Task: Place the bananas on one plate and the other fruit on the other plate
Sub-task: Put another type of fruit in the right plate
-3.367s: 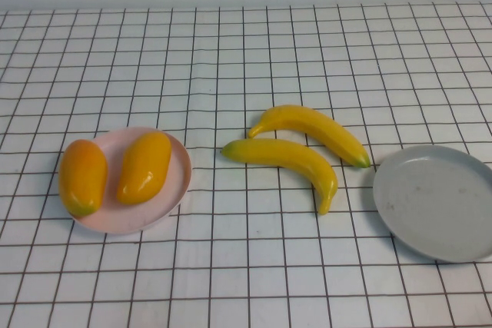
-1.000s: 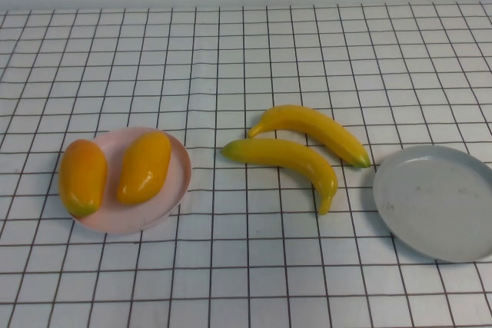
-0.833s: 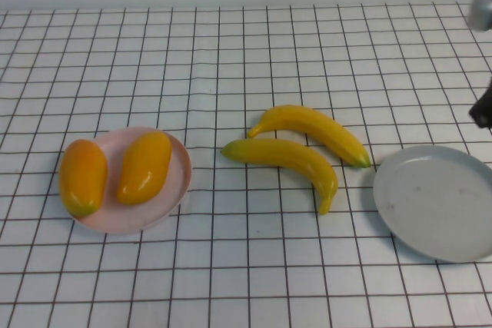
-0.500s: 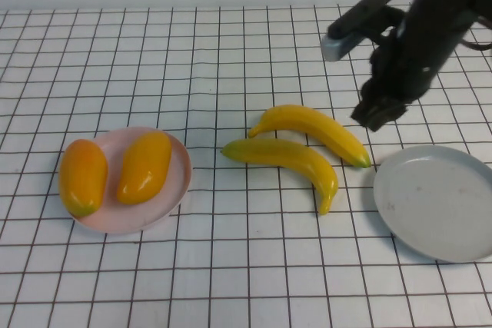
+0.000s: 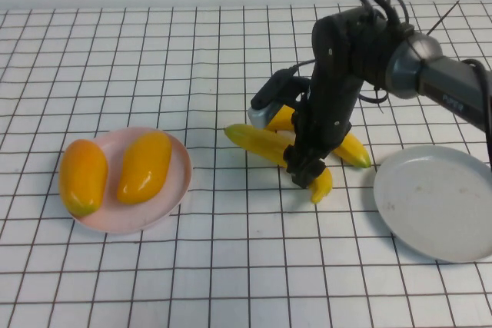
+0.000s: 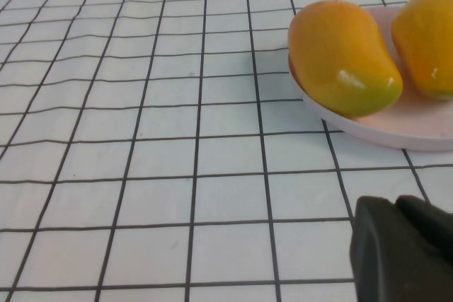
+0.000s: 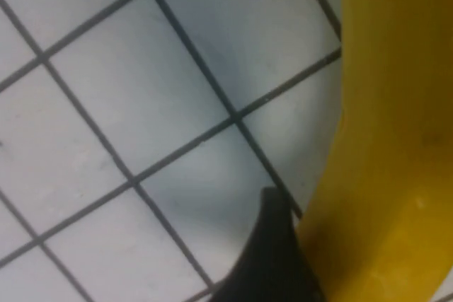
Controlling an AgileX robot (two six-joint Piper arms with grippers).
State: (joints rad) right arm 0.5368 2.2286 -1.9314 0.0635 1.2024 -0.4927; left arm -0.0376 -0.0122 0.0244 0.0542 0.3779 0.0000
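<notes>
Two bananas lie at mid-table. My right gripper (image 5: 304,173) is down on the near banana (image 5: 257,142), closing on its right half. In the right wrist view one dark fingertip (image 7: 276,259) presses against that banana (image 7: 382,175). The far banana (image 5: 351,150) lies behind it, partly hidden by the arm. The grey plate (image 5: 438,205) sits empty at the right. The two mango-like fruits (image 5: 82,176) (image 5: 144,167) lie on the pink plate (image 5: 181,170) at the left. My left gripper (image 6: 403,252) is shut and empty near that plate (image 6: 396,125), out of the high view.
The table is covered by a white cloth with a black grid (image 5: 231,266). The right arm (image 5: 430,74) reaches in from the right over the far side of the grey plate.
The right arm came in from the upper right and dropped onto the near banana. That banana has shifted slightly away from me. Fruits on the pink plate have not moved.
</notes>
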